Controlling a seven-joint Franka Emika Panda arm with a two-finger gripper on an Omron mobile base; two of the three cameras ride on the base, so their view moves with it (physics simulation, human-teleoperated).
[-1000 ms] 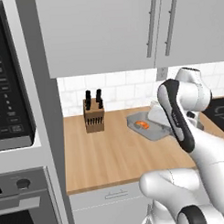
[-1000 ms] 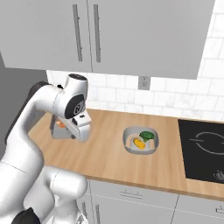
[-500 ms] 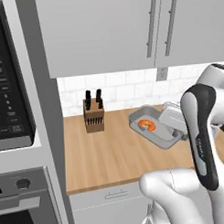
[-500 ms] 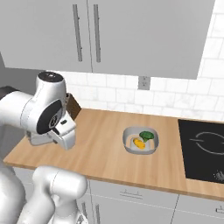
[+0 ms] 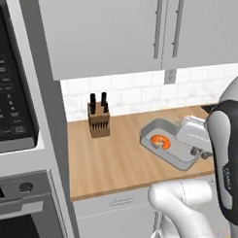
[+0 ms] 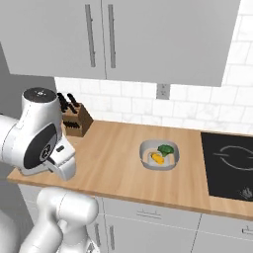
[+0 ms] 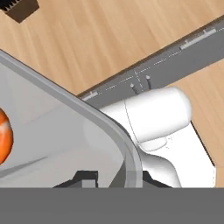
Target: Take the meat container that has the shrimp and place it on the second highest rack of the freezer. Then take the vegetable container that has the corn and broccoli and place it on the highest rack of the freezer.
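Shrimp [image 5: 160, 141] lies in the meat container [image 5: 169, 147], which in the left base view hangs tilted above the near right part of the wooden counter [image 5: 112, 155], lifted clear because the gripper [image 5: 199, 148] is clamped narrowly on its right rim; carrying it by one edge explains the slant. The knife block [image 5: 98, 119] stands far left by the tiled wall, well apart. In the right base view the vegetable container [image 6: 158, 155] sits flat on the counter's middle with the corn [image 6: 157, 158] and the broccoli [image 6: 166, 149] side by side inside, left there since its turn comes second. In the hand view the tray's rim runs between the finger tips [image 7: 85, 178], one inside the wall and one outside, a pinch that suits a thin lip; the shrimp shows at the left edge, and the drawer fronts [image 7: 175, 61] lie below the counter's near edge.
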